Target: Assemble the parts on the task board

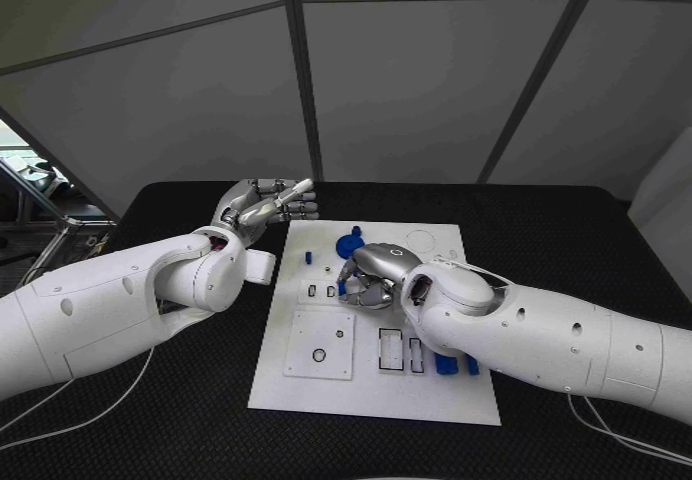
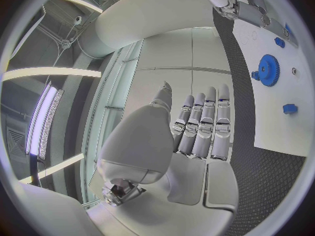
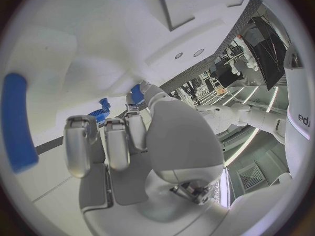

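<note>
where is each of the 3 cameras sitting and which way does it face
Head view: on the robot's head, looking down at the task board; both white arms show, left hand raised beside the board, right hand over it.
Left wrist view: behind the left hand, fingers straight, holding nothing; faces the board's edge.
Right wrist view: behind the right hand, close over the board.
Shared: the blue gear shows in the head and left wrist views.

Black table [image 1: 159,400] carries the white task board [image 1: 368,395]
</note>
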